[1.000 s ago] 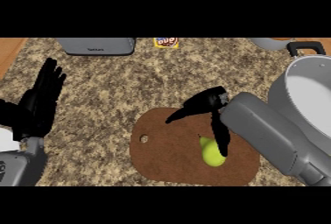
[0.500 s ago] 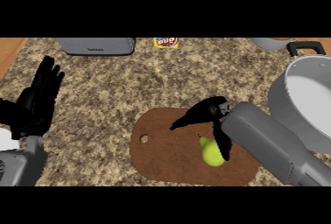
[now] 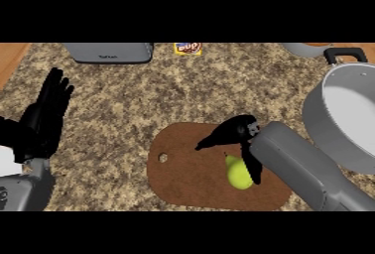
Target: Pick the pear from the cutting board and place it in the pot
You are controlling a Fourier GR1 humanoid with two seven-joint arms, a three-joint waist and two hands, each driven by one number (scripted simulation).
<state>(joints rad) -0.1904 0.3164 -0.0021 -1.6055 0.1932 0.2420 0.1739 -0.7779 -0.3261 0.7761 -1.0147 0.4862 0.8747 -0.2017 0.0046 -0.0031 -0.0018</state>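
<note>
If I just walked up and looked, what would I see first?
You'd spot the yellow-green pear lying on the brown cutting board near the middle of the counter, with the robot's black right hand reaching down right over it. Next you'd notice the big grey pot at the right edge, and the left hand resting open at the far left.

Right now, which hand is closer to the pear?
The right hand: it hangs directly over the pear on the cutting board, fingers pointing down alongside it. The left hand rests open, far off at the view's left edge.
</note>
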